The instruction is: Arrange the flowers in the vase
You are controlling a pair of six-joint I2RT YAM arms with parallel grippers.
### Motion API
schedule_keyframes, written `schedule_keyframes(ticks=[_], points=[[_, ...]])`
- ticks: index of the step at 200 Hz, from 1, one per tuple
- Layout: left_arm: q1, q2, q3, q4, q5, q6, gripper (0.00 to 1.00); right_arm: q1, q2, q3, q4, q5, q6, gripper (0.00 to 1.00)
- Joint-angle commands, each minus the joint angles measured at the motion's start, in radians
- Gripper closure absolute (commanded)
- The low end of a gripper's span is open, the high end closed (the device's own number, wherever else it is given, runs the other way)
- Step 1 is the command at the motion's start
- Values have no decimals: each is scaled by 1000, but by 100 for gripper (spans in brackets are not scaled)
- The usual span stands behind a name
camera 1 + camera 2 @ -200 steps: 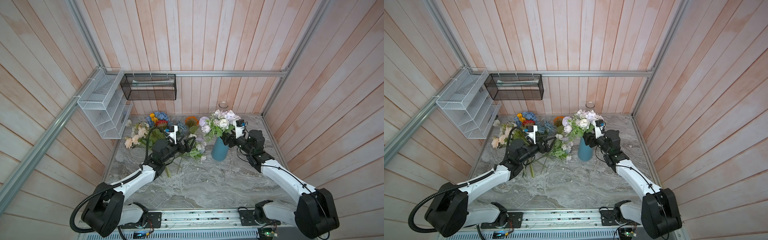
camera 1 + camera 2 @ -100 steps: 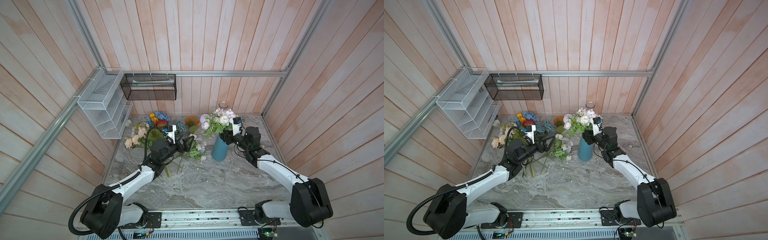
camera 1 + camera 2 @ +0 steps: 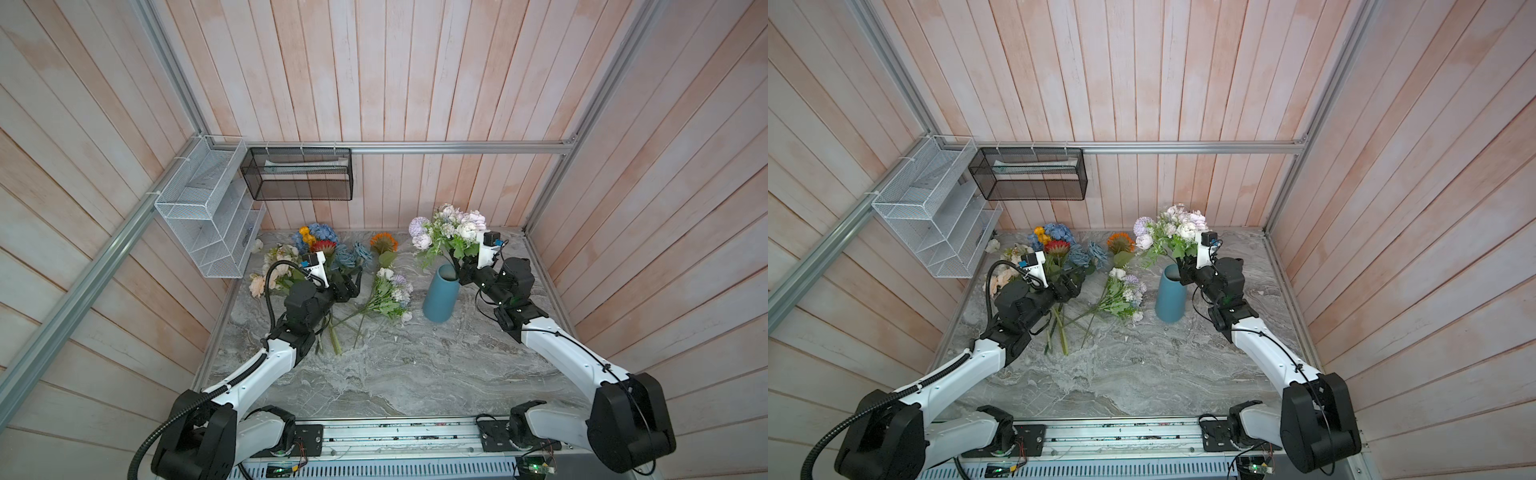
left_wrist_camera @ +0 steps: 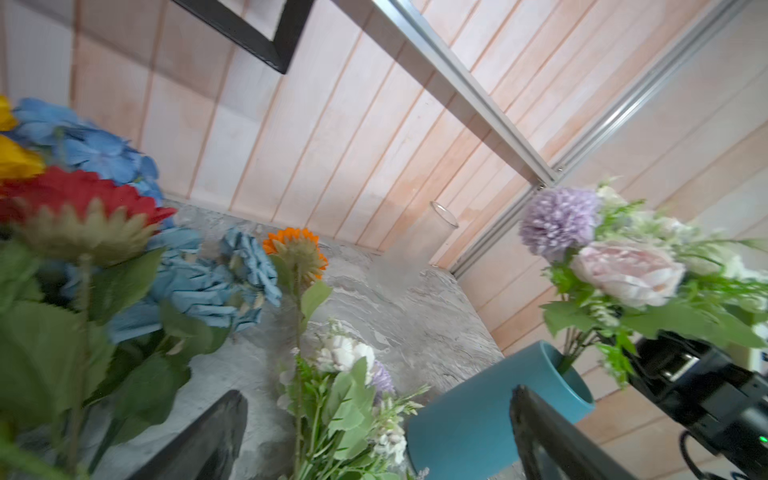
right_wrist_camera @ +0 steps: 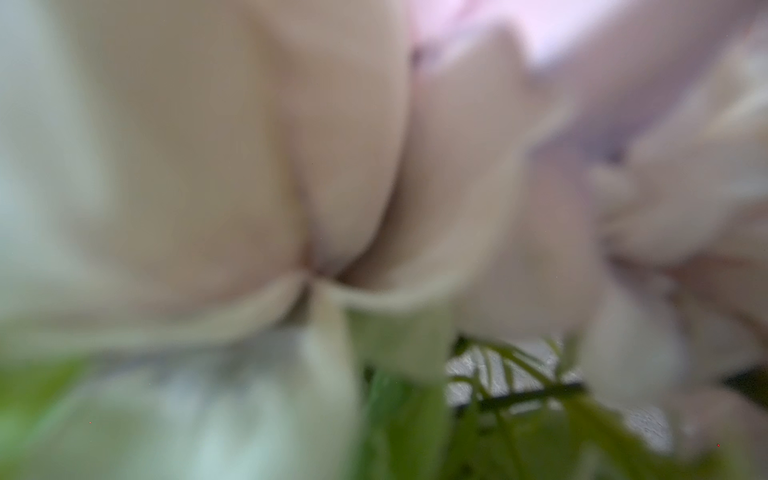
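Left hand (image 3: 351, 286) shifted left, wide, among flowers (image 3: 320, 231); bouquet (image 3: 451, 228) hides grip of right hand (image 3: 462, 272).

**Grey marbled tabletop and its load**

Grey marbled tabletop (image 3: 415, 374), veined in white, boxed in by plank walls at back and sides. Right of centre, upright on the stone, teal vase (image 3: 441, 297). Just left of it, lying flat, sprig of white and lilac blooms (image 3: 392, 289), stems toward the near edge. Further back, orange daisy (image 3: 384, 241). At back left, a loose heap: blue hydrangea (image 3: 321, 230), red daisy (image 3: 323, 246), yellow blooms (image 3: 306, 235), peach blooms (image 3: 257, 286). Apart, by the left wall, one white bloom (image 3: 258, 245). Against the back wall, upright, clear glass (image 4: 434, 232).
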Motion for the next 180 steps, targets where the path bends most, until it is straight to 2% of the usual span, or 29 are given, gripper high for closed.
schedule_keyframes(ticks=[1,41,78,119,139,165,180], points=[[21,-40,-24,-41,-53,-31,0,-23,-8,-32,71,35,81,73],[43,-79,-31,-93,-71,-18,0,-52,23,-57,109,-11,180,73],[72,-90,-32,-169,-102,0,0,-58,24,-75,136,-30,217,68],[169,-32,24,-313,-128,49,0,-58,18,-73,127,-40,226,61],[233,24,70,-315,-99,74,0,-58,21,-71,124,-43,231,58],[253,135,174,-301,-66,149,8,-58,36,-64,123,-43,242,57],[254,214,258,-347,-48,200,20,-58,37,-60,115,-48,240,57]])
